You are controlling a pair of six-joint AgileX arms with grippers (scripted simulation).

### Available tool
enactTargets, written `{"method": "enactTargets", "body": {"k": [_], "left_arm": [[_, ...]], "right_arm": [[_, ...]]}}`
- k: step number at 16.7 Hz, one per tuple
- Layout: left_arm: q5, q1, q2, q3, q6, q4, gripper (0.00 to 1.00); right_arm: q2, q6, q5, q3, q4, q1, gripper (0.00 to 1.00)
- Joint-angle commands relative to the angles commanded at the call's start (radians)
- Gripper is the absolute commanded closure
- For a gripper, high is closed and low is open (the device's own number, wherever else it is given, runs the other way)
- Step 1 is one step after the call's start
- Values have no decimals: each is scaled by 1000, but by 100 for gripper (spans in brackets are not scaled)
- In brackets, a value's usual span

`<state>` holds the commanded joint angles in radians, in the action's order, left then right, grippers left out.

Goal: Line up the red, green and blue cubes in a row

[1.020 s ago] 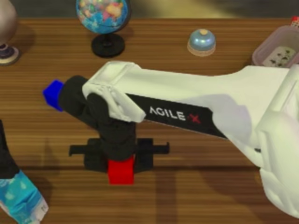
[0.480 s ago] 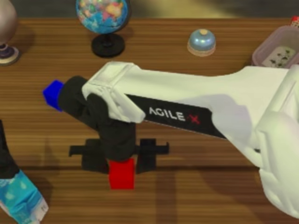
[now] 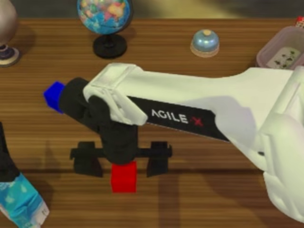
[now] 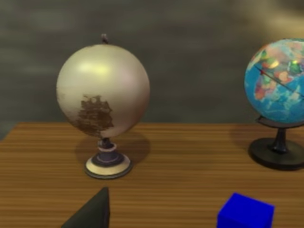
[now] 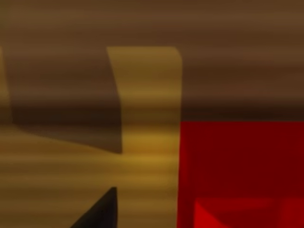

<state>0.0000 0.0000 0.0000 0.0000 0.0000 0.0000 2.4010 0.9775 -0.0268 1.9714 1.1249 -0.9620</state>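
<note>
Near the desk (image 3: pixel 199 190) centre, slightly toward 7 o'clock in the top view, sits the red cube (image 3: pixel 124 177): small, matte, sharp-edged, flat on the brown wood-grain surface. Right gripper (image 3: pixel 121 161) hangs directly over it, w/ black blocky fingers (image 3: pixel 87 159) spread wide to either side; neither finger touches the cube, which sits just beside them toward 6 o'clock. Right arm is glossy white shell w/ a black wrist section, reaching in from the 3 o'clock side. Right wrist view shows the cube's red face filling one corner, w/ striped wood and hard-edged shadows next to it, plus one dark fingertip.

Blue cube (image 3: pixel 54 96) lies at about 9 o'clock, well apart from the red one, partly hidden behind the black wrist; also seen in the left wrist view (image 4: pixel 245 212), deep blue, matte, crisp corners. Green cube isn't visible in any view.

Left arm is parked at the desk's 8 o'clock edge, only a dark sliver showing in the top view; can't tell its gripper state.

Other stuff: a multicoloured globe (image 3: pixel 104 14) on a round black base at 12 o'clock; a pale, smooth cream globe (image 4: pixel 102 90) w/ a brownish patch on a ringed pedestal at 10 o'clock; a domed, shiny call bell (image 3: pixel 205 42) at 1 o'clock; a translucent lidded container (image 3: pixel 280 50) w/ rounded corners at 2 o'clock; a light-blue patterned pack (image 3: pixel 23 202) at 8 o'clock.
</note>
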Motion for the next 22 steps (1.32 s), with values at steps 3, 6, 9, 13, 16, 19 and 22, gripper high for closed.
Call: {"method": "enactTargets", "body": {"k": [3, 6, 9, 13, 16, 19, 22], "left_arm": [[0, 0, 0, 0, 0, 0, 0], [0, 0, 0, 0, 0, 0, 0], [0, 0, 0, 0, 0, 0, 0], [0, 0, 0, 0, 0, 0, 0], [0, 0, 0, 0, 0, 0, 0], [0, 0, 0, 0, 0, 0, 0], [0, 0, 0, 0, 0, 0, 0]], "right_arm": [[0, 0, 0, 0, 0, 3, 0], [-3, 1, 0, 42, 41, -1, 0], [-15, 3, 0, 141, 160, -5, 0], [-29, 2, 0, 227, 256, -9, 0], [-26, 2, 0, 226, 254, -3, 0], [-33, -30, 0, 214, 248, 14, 0], [-63, -151, 2, 165, 226, 85, 0]]}}
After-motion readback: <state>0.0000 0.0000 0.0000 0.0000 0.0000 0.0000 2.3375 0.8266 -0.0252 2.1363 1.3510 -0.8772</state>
